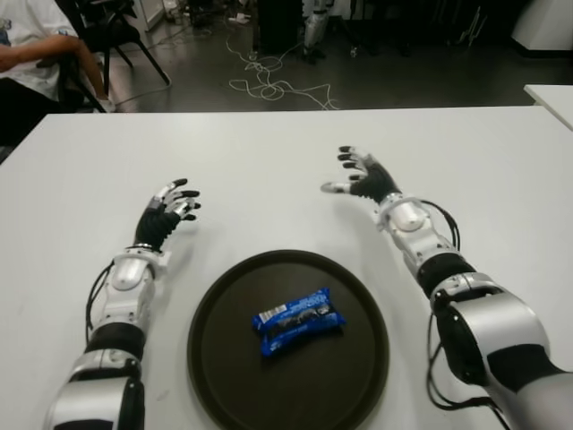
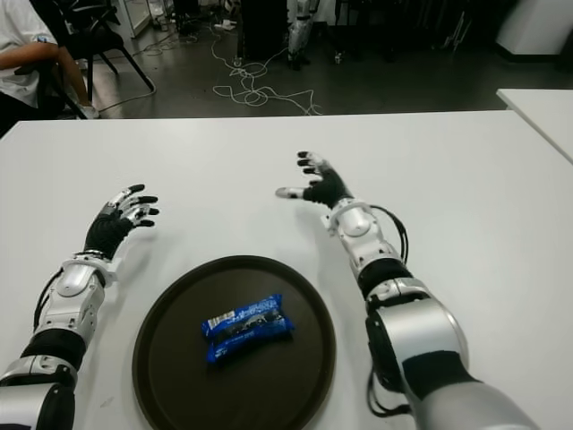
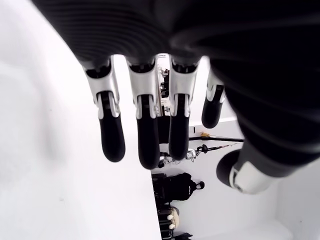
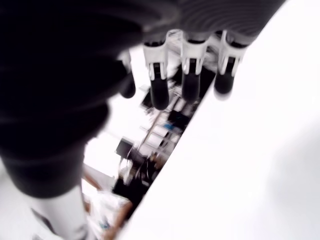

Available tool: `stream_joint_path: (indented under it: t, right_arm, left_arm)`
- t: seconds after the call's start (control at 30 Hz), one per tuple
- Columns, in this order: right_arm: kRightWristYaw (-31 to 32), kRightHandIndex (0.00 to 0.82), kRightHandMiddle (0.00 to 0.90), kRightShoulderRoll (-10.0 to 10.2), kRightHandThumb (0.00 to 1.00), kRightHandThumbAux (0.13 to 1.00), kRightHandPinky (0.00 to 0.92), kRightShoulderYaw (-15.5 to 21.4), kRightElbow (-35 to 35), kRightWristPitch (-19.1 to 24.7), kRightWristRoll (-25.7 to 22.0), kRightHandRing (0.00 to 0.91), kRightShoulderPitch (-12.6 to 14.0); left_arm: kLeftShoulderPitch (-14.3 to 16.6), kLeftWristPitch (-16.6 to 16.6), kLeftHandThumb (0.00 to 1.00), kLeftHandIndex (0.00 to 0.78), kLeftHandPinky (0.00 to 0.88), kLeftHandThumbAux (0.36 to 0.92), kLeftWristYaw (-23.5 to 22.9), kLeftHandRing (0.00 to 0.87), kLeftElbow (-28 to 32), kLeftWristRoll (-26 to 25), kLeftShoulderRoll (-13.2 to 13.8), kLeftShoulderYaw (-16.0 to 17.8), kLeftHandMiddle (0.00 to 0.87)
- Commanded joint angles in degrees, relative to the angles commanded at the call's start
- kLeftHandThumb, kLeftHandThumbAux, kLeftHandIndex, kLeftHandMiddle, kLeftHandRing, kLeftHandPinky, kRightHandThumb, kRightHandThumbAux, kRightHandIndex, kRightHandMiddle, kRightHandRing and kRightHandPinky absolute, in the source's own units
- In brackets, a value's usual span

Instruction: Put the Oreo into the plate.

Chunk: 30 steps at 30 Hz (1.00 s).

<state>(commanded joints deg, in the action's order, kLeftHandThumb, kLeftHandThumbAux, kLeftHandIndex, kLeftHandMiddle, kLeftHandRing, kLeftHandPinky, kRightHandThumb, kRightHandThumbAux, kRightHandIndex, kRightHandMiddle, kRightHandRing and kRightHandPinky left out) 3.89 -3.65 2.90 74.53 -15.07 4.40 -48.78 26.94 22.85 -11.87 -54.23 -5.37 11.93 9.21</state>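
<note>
A blue Oreo packet lies inside the round dark plate near the table's front edge, slightly tilted. My left hand is over the table to the left of and beyond the plate, fingers spread and empty; its wrist view shows the fingers extended with nothing between them. My right hand is beyond the plate's right side, fingers spread, thumb pointing left, holding nothing. Neither hand touches the packet or the plate.
The white table stretches around the plate. A seated person is at the far left beyond the table. Cables lie on the floor behind. Another white table's corner shows at the right.
</note>
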Motion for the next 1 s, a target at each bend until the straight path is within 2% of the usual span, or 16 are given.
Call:
stream_joint_path:
  t: [0.1,0.23,0.77,1.0]
  right_arm:
    - [0.0,0.167,0.251,0.2,0.000,0.808,0.321,3.4,0.7,3.3,-3.0,0.266,-0.7]
    - [-0.3,0.180,0.266,0.4,0.000,0.807,0.357,5.0,0.8,5.5,-4.1,0.294,-1.2]
    - [-0.3,0.168,0.272,1.2,0.000,0.802,0.360,6.9,0.5,8.5,-4.3,0.303,-1.9]
    - [-0.2,0.168,0.266,1.5,0.000,0.809,0.335,7.0,0.5,8.9,-4.2,0.287,-1.9]
  left_arm:
    - [-0.4,0.5,0.217,0.175,0.359,0.645,0.1,0.313,0.8,0.4,0.0,-0.3,0.301]
    - [-0.6,0.8,0.204,0.175,0.357,0.641,0.5,0.309,1.0,0.8,0.0,-0.5,0.301]
    - [-1.1,1.1,0.162,0.164,0.336,0.617,0.4,0.291,1.8,1.7,0.7,-1.0,0.289]
    - [-1.1,1.3,0.160,0.181,0.349,0.626,0.5,0.301,1.7,2.0,1.0,-1.0,0.304]
